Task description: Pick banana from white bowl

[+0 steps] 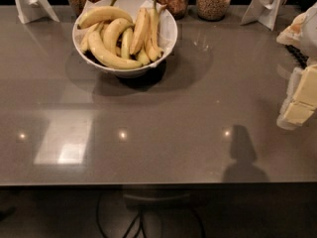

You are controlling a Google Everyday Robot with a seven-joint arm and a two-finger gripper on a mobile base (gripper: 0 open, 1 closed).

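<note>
The white bowl (pixel 126 72) stands on the grey table at the back left and holds several bananas. The banana (pixel 140 29), short, plump and deep yellow with brownish edges, lies nearly upright in the bowl's right half, between long curved bananas (pixel 106 53) on its left and slimmer ones (pixel 154 31) on its right. My gripper (pixel 298 108) is at the right edge of the view, well above the table, far to the right of the bowl and holding nothing that I can see. Part of it is cut off by the frame.
Several glass jars (pixel 213 1) of grains stand along the back edge behind the bowl. White folded stands sit at the back left (pixel 32 3) and back right (pixel 267 4). The table's front edge (pixel 158 183) runs across the bottom.
</note>
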